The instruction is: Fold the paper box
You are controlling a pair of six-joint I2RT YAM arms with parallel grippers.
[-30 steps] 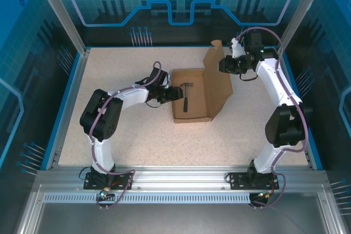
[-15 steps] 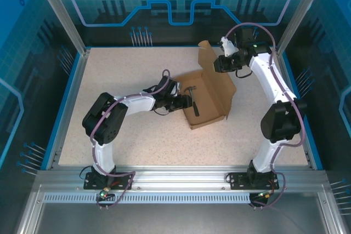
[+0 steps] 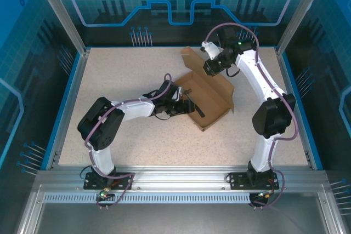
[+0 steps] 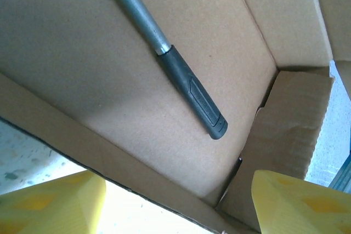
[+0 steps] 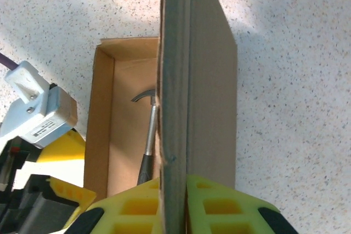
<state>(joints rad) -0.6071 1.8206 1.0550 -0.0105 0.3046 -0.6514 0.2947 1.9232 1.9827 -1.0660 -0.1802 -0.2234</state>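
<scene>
Clamped on the paper box, right gripper has swung it round (left gripper gapes).

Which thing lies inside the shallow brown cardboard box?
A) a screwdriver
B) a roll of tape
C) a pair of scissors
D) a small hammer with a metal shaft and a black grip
D: the small hammer with a metal shaft and a black grip rests on the floor of the shallow brown cardboard box; the right wrist view shows its curved head.
</scene>
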